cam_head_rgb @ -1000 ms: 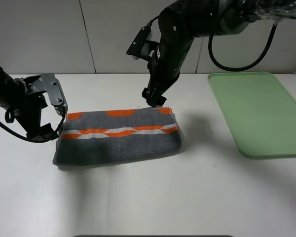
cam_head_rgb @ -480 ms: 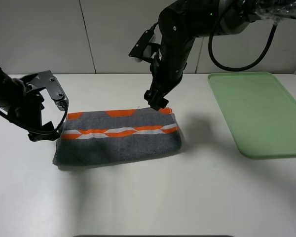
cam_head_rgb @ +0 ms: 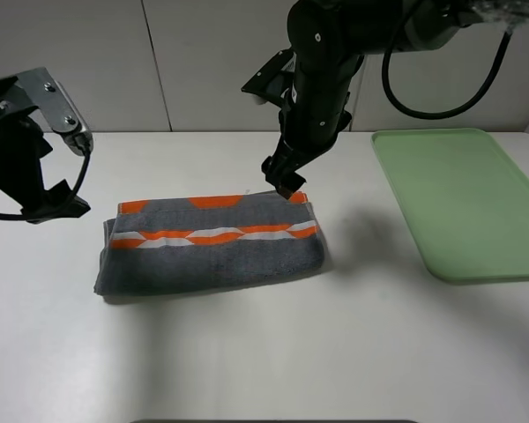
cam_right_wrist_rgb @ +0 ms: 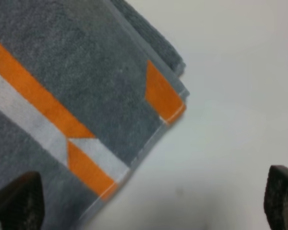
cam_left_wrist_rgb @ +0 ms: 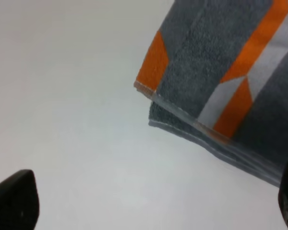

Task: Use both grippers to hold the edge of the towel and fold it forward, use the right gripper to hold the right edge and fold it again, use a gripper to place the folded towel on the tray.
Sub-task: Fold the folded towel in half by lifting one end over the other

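The grey towel (cam_head_rgb: pixel 212 245) with orange and white stripes lies folded once on the white table, left of centre. My left gripper (cam_head_rgb: pixel 57 201) is open and empty, raised off the table to the left of the towel's back left corner (cam_left_wrist_rgb: pixel 153 81). My right gripper (cam_head_rgb: pixel 285 181) is open and empty, hovering well above the towel's back right corner (cam_right_wrist_rgb: pixel 165 98). Both wrist views show widely parted fingertips (cam_left_wrist_rgb: pixel 14 199) (cam_right_wrist_rgb: pixel 14 201) with nothing between them. The light green tray (cam_head_rgb: pixel 458 198) sits empty at the right.
The white table (cam_head_rgb: pixel 273 352) extends in front of the towel and between the towel and the tray. A pale panelled wall (cam_head_rgb: pixel 194 62) stands behind the table. The right arm's black cable (cam_head_rgb: pixel 441 106) hangs above the tray's back edge.
My left gripper has pulled away from the towel's left edge, moving up and to the left. My right gripper has shifted slightly right, staying over the back right corner. The towel has not moved.
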`<state>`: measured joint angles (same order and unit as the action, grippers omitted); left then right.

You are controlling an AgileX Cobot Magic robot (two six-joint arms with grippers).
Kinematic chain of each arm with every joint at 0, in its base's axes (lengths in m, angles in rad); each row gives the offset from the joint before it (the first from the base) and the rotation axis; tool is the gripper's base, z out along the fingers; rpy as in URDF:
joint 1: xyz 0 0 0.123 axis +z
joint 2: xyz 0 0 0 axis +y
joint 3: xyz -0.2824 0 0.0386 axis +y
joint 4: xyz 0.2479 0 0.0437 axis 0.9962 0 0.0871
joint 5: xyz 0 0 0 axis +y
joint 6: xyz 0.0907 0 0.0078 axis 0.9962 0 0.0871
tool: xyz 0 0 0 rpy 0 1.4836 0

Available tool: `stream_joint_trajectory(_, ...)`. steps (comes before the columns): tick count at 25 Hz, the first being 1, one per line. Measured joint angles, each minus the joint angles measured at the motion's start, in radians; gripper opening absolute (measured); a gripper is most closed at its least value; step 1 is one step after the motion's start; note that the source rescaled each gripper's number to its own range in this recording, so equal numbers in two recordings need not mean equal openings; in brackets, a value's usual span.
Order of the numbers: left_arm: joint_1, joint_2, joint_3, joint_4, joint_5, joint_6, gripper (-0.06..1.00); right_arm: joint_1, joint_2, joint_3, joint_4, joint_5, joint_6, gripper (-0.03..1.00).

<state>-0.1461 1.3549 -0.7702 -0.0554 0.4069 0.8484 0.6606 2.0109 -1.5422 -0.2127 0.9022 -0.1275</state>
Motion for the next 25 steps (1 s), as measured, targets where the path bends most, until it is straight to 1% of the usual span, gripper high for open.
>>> stream_joint_trajectory(8,0.000,-0.206,0.000,0.000,0.192,-0.157,1.00,0.000,-0.004,0.000,0.031,0.079,0.081,1.00)
stream_joint_trajectory(13,0.000,-0.329,0.000,0.000,0.281,-0.285,1.00,0.000,-0.004,0.000,0.073,0.085,0.108,1.00)
stream_joint_trajectory(20,0.000,-0.500,0.000,0.000,0.404,-0.405,1.00,0.000,-0.004,0.000,0.100,0.086,0.116,1.00)
stream_joint_trajectory(25,0.000,-0.639,0.000,0.000,0.461,-0.496,1.00,0.000,-0.004,0.000,0.128,0.094,0.128,1.00)
